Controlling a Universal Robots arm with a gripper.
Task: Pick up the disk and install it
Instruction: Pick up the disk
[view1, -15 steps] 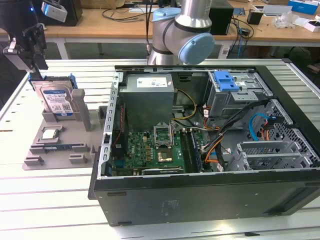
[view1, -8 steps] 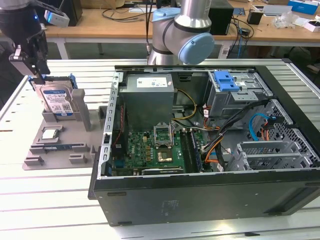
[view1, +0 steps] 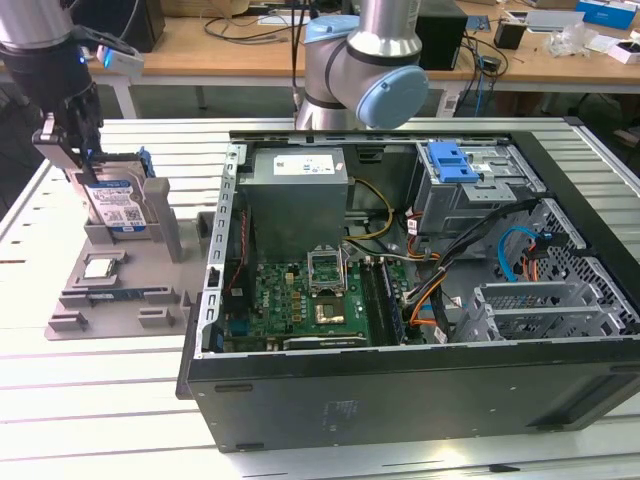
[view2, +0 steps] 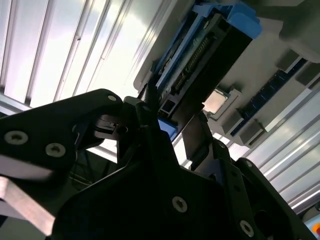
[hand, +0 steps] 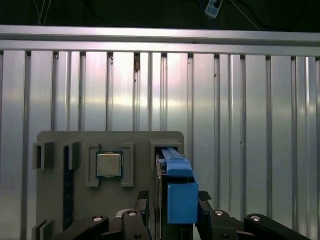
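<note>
The disk (view1: 118, 205), a silver drive with a white-and-blue label in a blue bracket, stands upright in a slot of the grey holder (view1: 120, 295) at the exterior view's left. My gripper (view1: 85, 168) is lowered over its upper edge. In the first wrist view the gripper (hand: 172, 201) is open, one black finger (hand: 143, 200) on each side of the disk's blue end (hand: 181, 195), with a narrow gap on one side. The second wrist view shows the disk (view2: 210, 45) running away from between the fingers of the gripper (view2: 175, 131).
A small square silver chip (view1: 100, 267) lies in a recess of the holder beside the disk. To the exterior view's right stands the open computer case (view1: 420, 390), with a grey drive cage and blue latch (view1: 455, 160) at its back. Ribbed metal table (view1: 100, 400) all round.
</note>
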